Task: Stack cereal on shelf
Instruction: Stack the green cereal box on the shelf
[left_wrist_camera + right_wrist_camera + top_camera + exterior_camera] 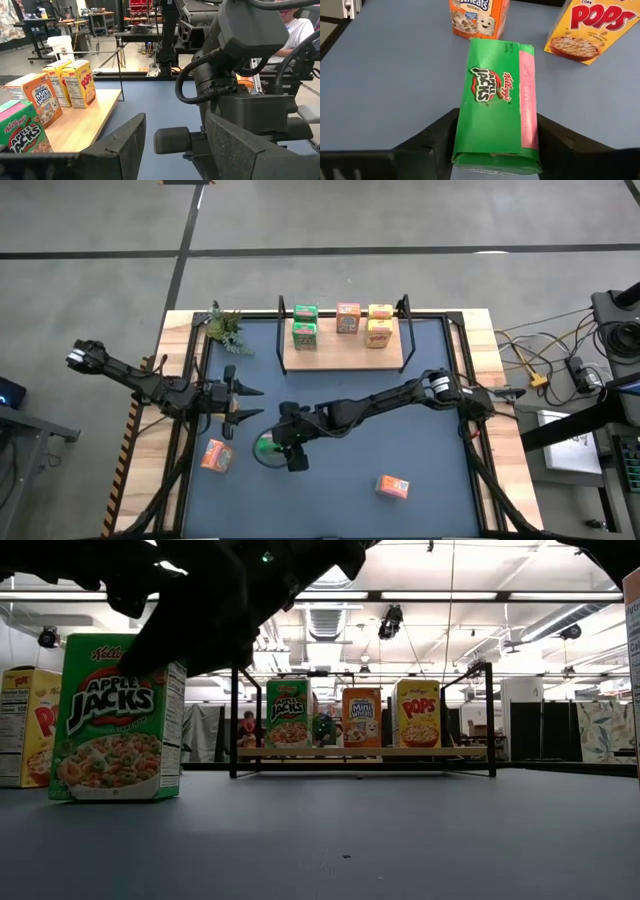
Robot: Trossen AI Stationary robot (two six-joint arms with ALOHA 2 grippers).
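The right gripper [287,450] stands low over the near-centre of the blue mat [440,440], reaching in from the right edge, with its fingers spread around the top of an upright green cereal box [118,718]; in the right wrist view the green cereal box [497,102] sits between the two fingers, which lie close against or touching its narrow sides, though a firm clamp cannot be confirmed, and in the low view the box base rests on the mat, so it is judged not yet lifted. The approach from above suits a box that must be carried upright and set down on the shelf [343,357] at the far edge, or on top of a box already there. On that board five boxes show from above: two green ones [304,325] at its left end, a pink-red box [348,317] in the middle and two yellow-orange ones [379,324] at its right. An orange box [216,455] lies near the left edge of the mat and another loose box [393,486] toward the near right corner. The left gripper [243,404] waits over the left part of the mat, jaws held wide with nothing between them. A green plant [228,328] occupies the far left corner
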